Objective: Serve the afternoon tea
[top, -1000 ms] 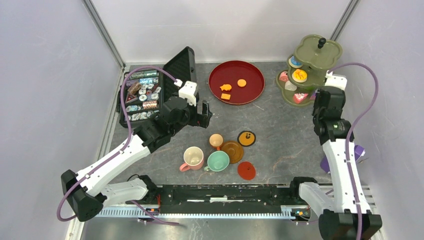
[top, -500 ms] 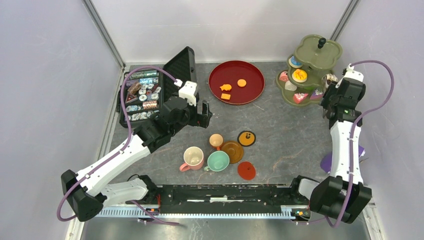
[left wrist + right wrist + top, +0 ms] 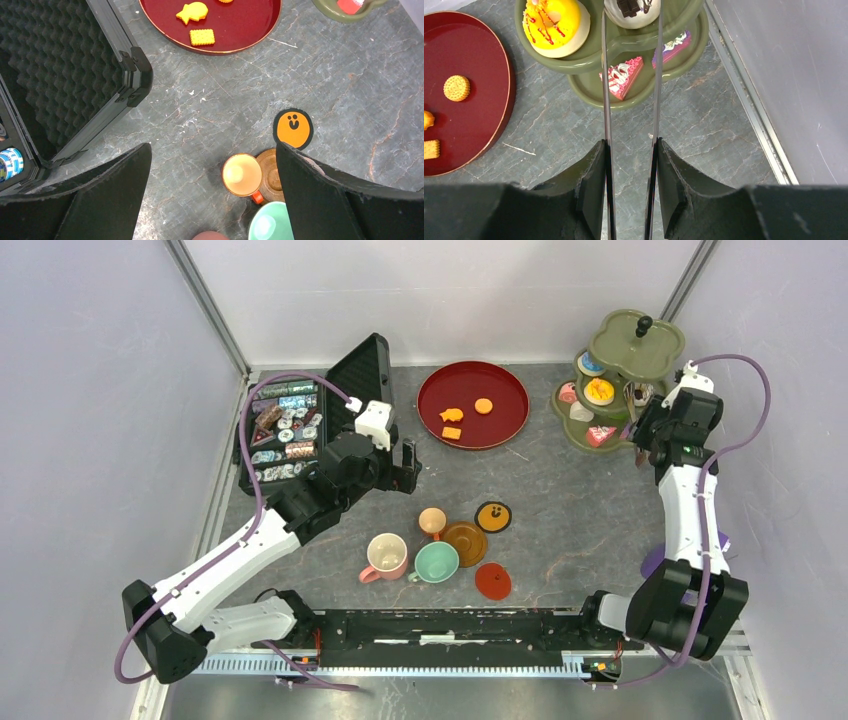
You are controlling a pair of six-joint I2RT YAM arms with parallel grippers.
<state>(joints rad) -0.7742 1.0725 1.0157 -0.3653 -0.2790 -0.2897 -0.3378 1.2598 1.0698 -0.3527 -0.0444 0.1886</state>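
My right gripper is shut on thin metal tongs. The tong tips pinch a white, chocolate-topped pastry over the upper tier of the green stand. On that tier sits a yellow donut. A pink cake slice and a purple slice lie on the tier below. My left gripper hangs open over the small orange cup, brown saucer and mint cup. The pink cup stands beside them. Orange biscuits lie in the red tray.
An open black case of poker chips stands at the back left, close to my left gripper. An orange face saucer and a red saucer lie near the cups. A purple object sits by the right arm. The wall is close on the right.
My right arm has swung out and back in, bringing the tongs and the pastry onto the stand's right side. The left gripper has barely moved.
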